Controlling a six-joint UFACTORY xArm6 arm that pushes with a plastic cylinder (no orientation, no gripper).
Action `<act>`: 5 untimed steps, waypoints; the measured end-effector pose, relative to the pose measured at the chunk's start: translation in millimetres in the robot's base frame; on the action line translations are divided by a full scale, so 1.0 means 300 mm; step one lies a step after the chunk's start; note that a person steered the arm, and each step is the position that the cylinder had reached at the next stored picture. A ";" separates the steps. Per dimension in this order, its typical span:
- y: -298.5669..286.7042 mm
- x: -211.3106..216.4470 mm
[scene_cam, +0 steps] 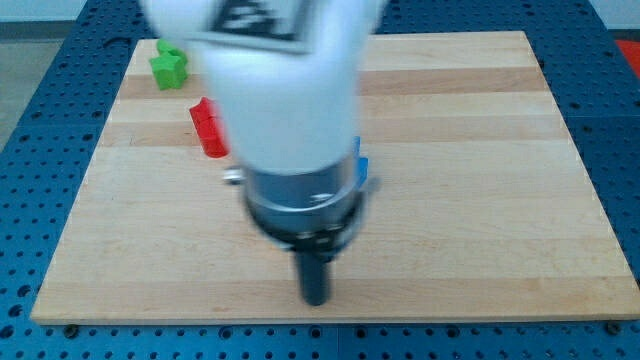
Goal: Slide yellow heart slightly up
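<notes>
Inspection finding: the yellow heart, the task's own block, is not showing anywhere in the view. It may be lying behind the arm's wide white body, which is covering the middle of the table [480,200], but this cannot be confirmed.

Step in hand, as judged: the arm is standing in an approach or positioning stage; no push on the heart is evident. The next move calls for setting my tip just below the heart, on the side toward the view's bottom, and then pressing a short way toward the view's top, stopping early since only a slight shift is asked.

The tool is a plain rod with nothing to spread or pinch; it is carrying nothing. My tip [315,299] is sitting near the table's bottom edge, touching no block that can be seen.

Pose: the arm is hanging close to vertical, its blurred white housing and dark collar filling the view's centre, with the rod pointing straight down.

Other items, placed from the tool: a red block [208,128] is lying well above and to the left of my tip; a green block [169,67] is lying farther up-left, near the table's far corner; a blue block [362,168] is peeping out above and slightly right, its shape mostly hidden by the collar.
</notes>
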State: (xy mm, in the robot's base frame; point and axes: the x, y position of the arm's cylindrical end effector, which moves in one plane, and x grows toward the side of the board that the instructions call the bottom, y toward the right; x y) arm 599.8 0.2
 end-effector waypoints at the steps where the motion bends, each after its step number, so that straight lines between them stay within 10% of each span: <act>1: 0.068 -0.075; 5: -0.350 -0.246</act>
